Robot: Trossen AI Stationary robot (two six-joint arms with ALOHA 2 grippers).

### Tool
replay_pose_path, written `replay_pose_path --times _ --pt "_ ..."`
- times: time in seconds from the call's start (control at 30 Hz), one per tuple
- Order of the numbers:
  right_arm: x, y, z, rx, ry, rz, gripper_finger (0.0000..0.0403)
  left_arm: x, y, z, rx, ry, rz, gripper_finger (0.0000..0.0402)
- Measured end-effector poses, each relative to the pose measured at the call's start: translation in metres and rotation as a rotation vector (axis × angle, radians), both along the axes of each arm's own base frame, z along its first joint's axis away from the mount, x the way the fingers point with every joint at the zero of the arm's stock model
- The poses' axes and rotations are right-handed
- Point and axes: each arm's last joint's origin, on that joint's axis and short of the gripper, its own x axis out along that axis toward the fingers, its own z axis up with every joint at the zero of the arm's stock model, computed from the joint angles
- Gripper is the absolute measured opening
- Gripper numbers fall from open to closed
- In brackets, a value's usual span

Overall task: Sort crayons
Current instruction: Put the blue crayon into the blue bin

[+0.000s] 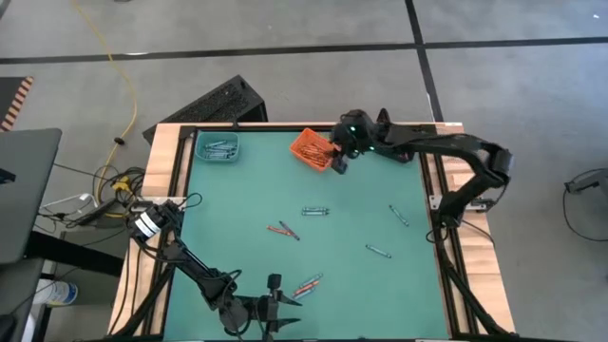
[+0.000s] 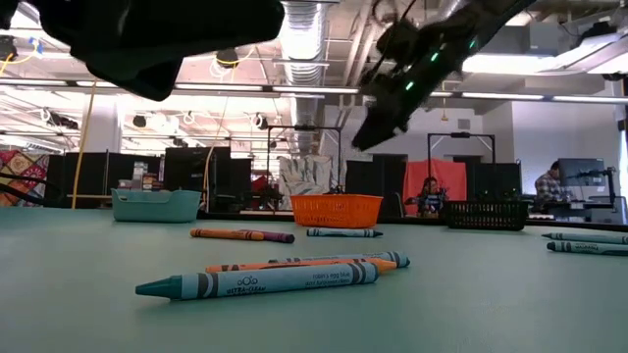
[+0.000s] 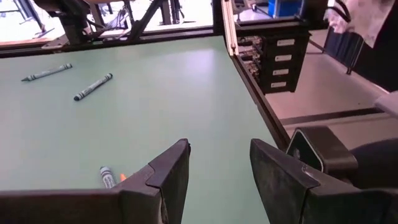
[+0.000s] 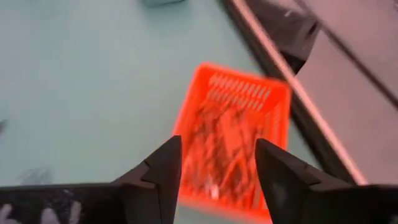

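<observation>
From above, the right gripper (image 1: pixel 339 161) hangs over the near right edge of the orange bin (image 1: pixel 310 146) at the far side of the green table (image 1: pixel 237 199). A teal bin (image 1: pixel 218 147) sits at the far left corner, and a black box (image 1: pixel 220 102) lies off the table beyond it. Loose crayons (image 1: pixel 314 211) are scattered over the mat: one pair near the middle, one pair (image 1: pixel 283 230) just left of centre, two singles toward the right, and a small cluster (image 1: pixel 307 285) at the near edge. The left gripper (image 1: pixel 275 302) hovers at the near edge, just beside that cluster.

From table height, a teal crayon (image 2: pixel 257 283) lies nearest, with an orange one (image 2: pixel 304 264) touching it behind. The orange bin (image 2: pixel 337 209) stands far off, the right gripper (image 2: pixel 378 126) above it.

The left wrist camera shows its fingers (image 3: pixel 169 177) spread apart with nothing between them; two crayons (image 3: pixel 92 86) lie farther out on the mat.

The right wrist camera shows its fingers (image 4: pixel 161 168) parted and empty, above the orange bin (image 4: pixel 233 134), which holds blurred sticks.
</observation>
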Motion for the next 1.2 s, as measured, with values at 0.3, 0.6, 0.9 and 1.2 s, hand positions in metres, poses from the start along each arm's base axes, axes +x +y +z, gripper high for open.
replay_pose_path --times 0.3,0.6,0.9,1.2 --pt "-0.068 0.085 0.035 0.259 0.329 0.08 0.019 -0.001 0.0 -0.003 0.014 0.025 -0.013 0.0159" --pt "-0.127 0.183 -0.001 0.352 0.495 0.148 0.0189 0.001 0.001 -0.003 -0.001 0.025 -0.007 0.0159" --pt "-0.156 0.234 -0.056 0.376 0.422 0.151 0.0189 0.002 0.002 -0.003 -0.005 0.025 -0.002 0.0159" --pt "-0.145 0.259 -0.077 0.361 0.301 0.205 0.0189 0.005 0.006 -0.003 -0.001 0.027 0.012 0.0159"
